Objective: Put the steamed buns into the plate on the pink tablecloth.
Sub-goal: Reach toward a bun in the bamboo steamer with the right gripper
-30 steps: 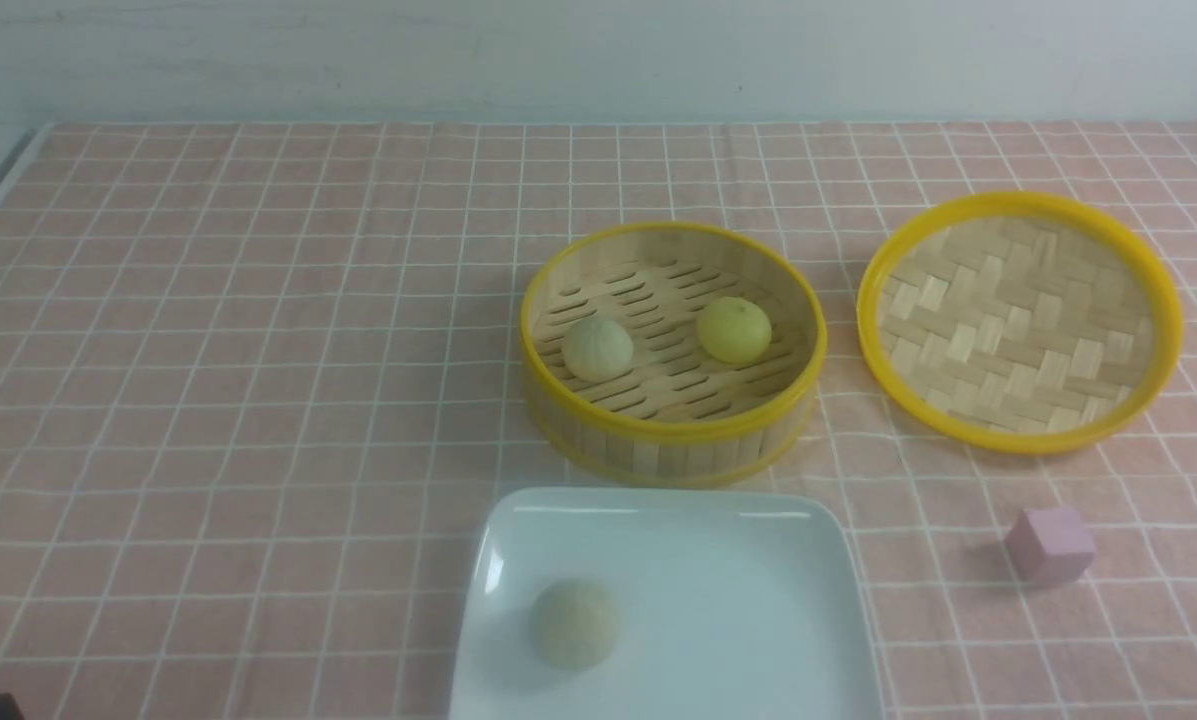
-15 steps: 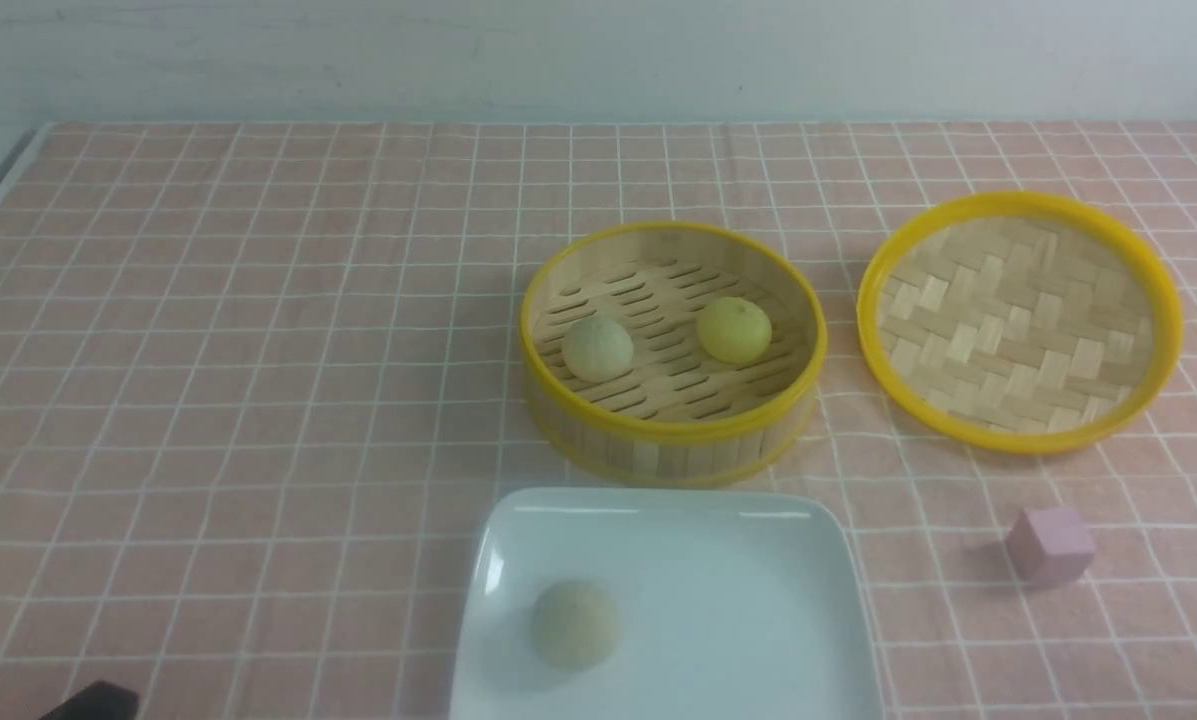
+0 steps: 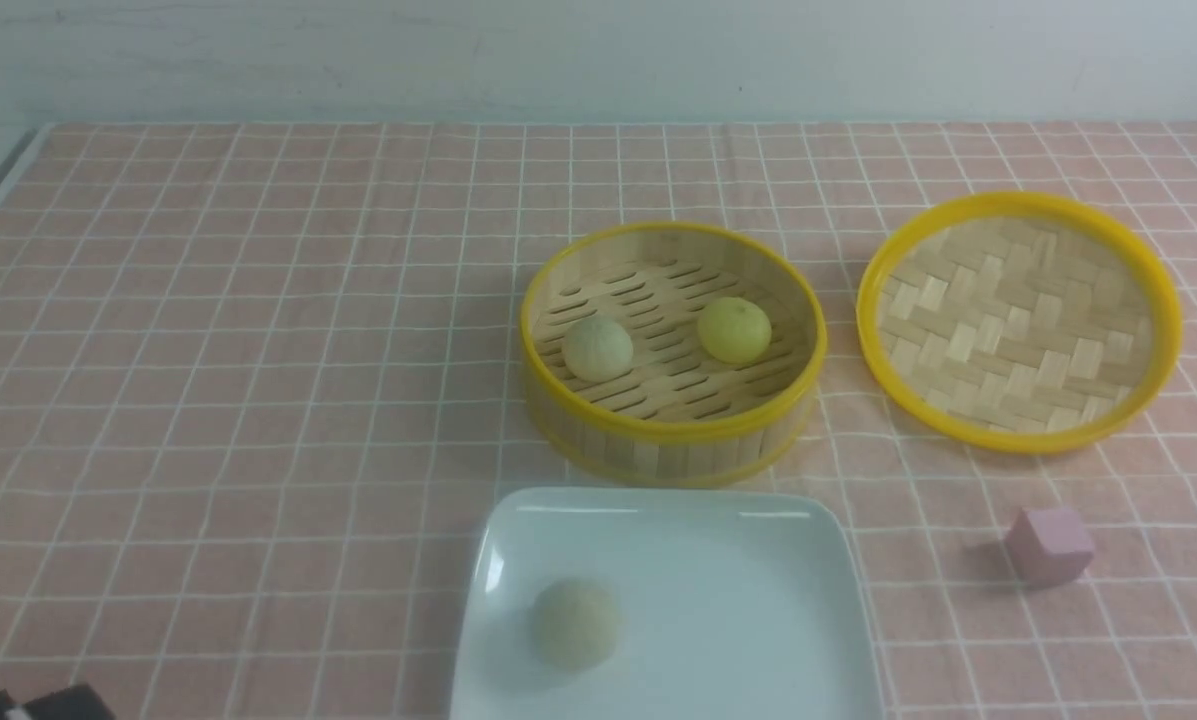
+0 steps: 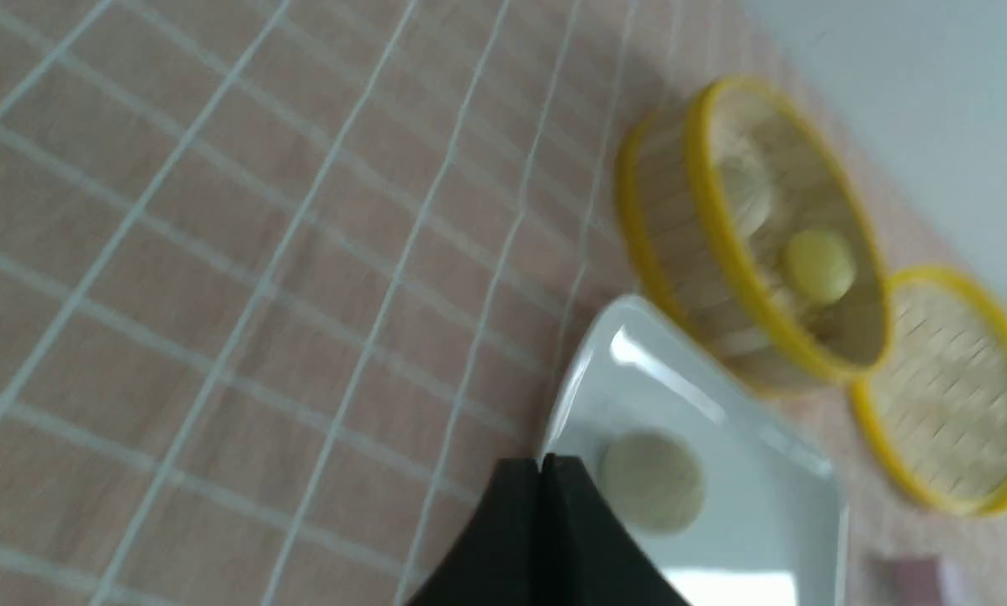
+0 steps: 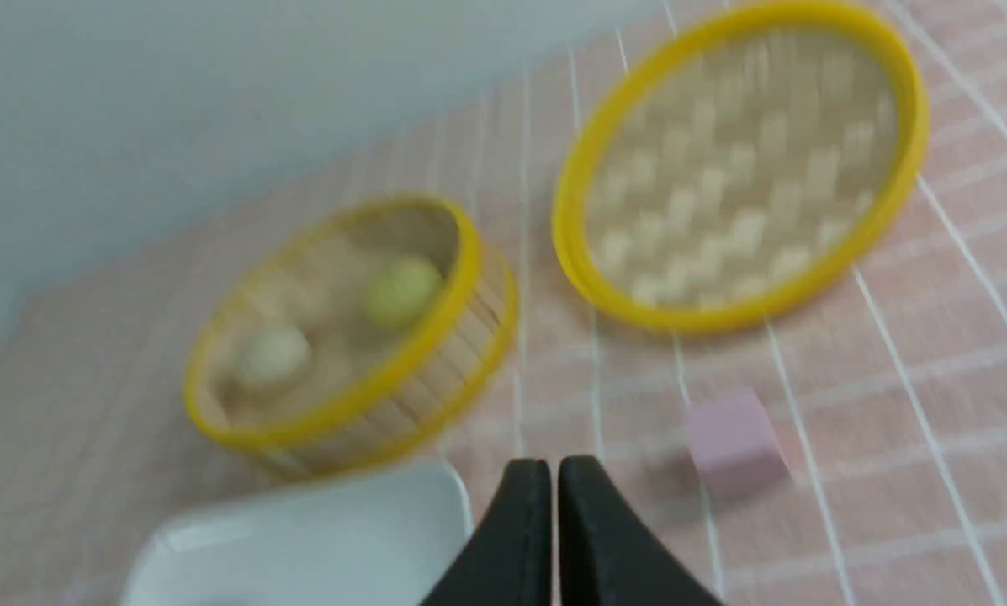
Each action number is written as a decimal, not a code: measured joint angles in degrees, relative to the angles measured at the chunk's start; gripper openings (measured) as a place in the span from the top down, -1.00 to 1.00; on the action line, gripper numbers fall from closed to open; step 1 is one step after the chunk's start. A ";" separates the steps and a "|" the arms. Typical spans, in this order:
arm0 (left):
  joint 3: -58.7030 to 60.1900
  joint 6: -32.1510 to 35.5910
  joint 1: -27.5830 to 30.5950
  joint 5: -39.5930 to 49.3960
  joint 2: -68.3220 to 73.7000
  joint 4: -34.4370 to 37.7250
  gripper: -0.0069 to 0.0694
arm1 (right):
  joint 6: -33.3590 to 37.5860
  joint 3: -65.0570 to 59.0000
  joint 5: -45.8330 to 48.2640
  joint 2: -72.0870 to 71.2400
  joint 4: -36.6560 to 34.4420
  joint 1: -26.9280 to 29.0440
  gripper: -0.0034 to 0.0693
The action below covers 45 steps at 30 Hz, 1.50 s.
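Left gripper (image 4: 541, 460): black fingers pressed together, holding nothing; sits nearer than the plate (image 3: 758, 545) and well off to its left, with only a dark corner showing at the front view's lower edge. Right gripper (image 5: 545, 463): fingers likewise together and empty; out of the front view, its wrist camera placing it near the plate's right corner. Pink tablecloth (image 3: 208, 350): spread under everything. Plate: white, square, nearest item on the cloth. First beige bun (image 3: 574, 624): resting in the plate's left half, delivered. Pink cube (image 3: 1050, 544): right of the plate, well apart from it, not part of the job. Steamer basket (image 3: 673, 445): just beyond the plate's far edge, uncovered. Second beige bun (image 3: 598, 348): inside the basket, beyond the plate's left half. Yellow bun (image 3: 734, 329): inside the basket, beyond the plate's middle, apart from its neighbour. Lid (image 3: 1018, 320): beyond the plate and to its right. Assessment: two buns left to move; both lie ahead of the fingers, past the plate; being round, they offer no preferred grip axis; the second beige bun looks the likelier pick for the left arm, the yellow for the right.
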<state>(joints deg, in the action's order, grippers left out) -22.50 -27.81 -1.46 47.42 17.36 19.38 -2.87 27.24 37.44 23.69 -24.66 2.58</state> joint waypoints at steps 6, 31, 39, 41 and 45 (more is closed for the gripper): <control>-7.87 12.09 0.00 11.16 17.35 -0.94 0.82 | 4.57 12.88 19.99 26.85 2.32 0.00 0.91; -10.43 19.73 0.00 10.78 27.25 1.59 0.69 | 15.49 67.07 7.37 88.94 3.71 -20.99 0.09; -10.43 19.73 0.00 10.67 27.25 1.59 0.67 | 13.91 75.79 3.79 101.06 9.07 -22.08 0.31; -10.43 19.73 0.00 10.64 27.25 1.59 0.66 | 13.35 75.86 3.44 101.73 8.81 -22.08 0.62; -10.43 19.73 0.00 10.64 27.25 1.59 0.65 | 12.76 75.99 6.03 100.03 7.98 -22.50 0.88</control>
<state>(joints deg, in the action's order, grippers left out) -32.93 -8.08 -1.46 58.06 44.61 20.98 9.89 103.22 43.47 123.73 -16.68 -19.92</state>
